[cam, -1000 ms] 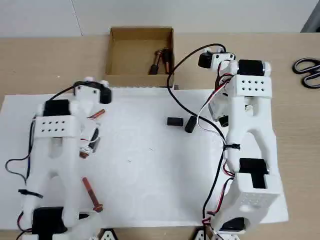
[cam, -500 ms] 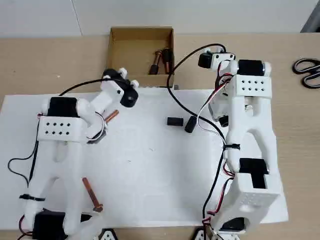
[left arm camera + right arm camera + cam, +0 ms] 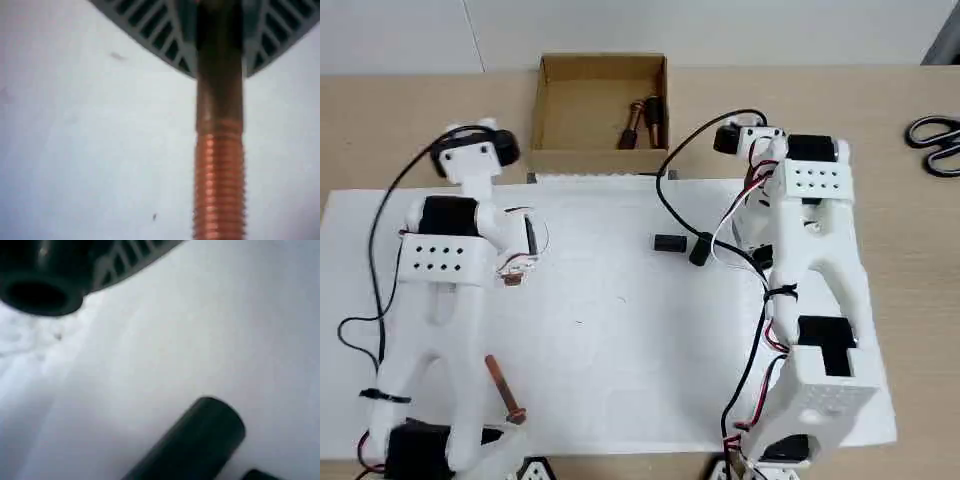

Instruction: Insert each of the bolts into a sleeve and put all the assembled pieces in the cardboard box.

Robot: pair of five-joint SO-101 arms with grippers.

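My left gripper point(image 3: 515, 268) is shut on a copper bolt point(image 3: 220, 165), threaded end pointing down at the white mat point(image 3: 600, 340). My right gripper point(image 3: 758, 245) holds a black sleeve point(image 3: 41, 286), its open bore showing, a little above the mat. Two loose black sleeves point(image 3: 668, 243) point(image 3: 701, 248) lie just left of that gripper; the nearer one point(image 3: 195, 445) lies on the mat below the held sleeve. A second copper bolt point(image 3: 503, 388) lies near the mat's front left. The cardboard box point(image 3: 560, 100) at the back holds assembled pieces point(image 3: 642, 120).
Scissors point(image 3: 935, 140) lie on the wooden table at the far right. Black cables point(image 3: 670, 170) arc from the right arm over the mat's back edge next to the box.
The left wrist swung toward the box and back and rotated, so the held bolt now points down instead of sideways. The right arm shifted slightly left.
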